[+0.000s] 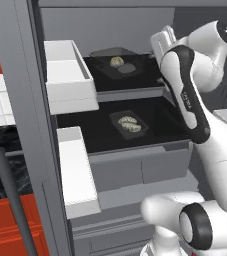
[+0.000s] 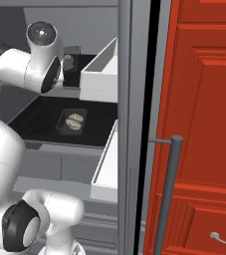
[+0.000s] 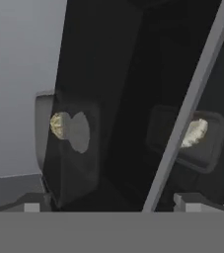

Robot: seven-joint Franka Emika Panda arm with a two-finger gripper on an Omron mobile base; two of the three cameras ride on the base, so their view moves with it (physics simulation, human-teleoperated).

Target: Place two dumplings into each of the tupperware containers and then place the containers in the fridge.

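The fridge stands open with two dark shelves. On the upper shelf sits one tupperware container with a pale dumpling and a greyer, shadowed lump beside it. The other container rests on the lower shelf and holds two dumplings; it also shows from the right. My gripper is open and empty, just in front of the upper shelf's right end, clear of the container. Its white hand hovers there. The lower container lies back from the shelf edge.
White door bins jut out at the left of the shelves. Grey drawers sit under the lower shelf. A red cabinet front with a grey bar handle flanks the fridge's right side.
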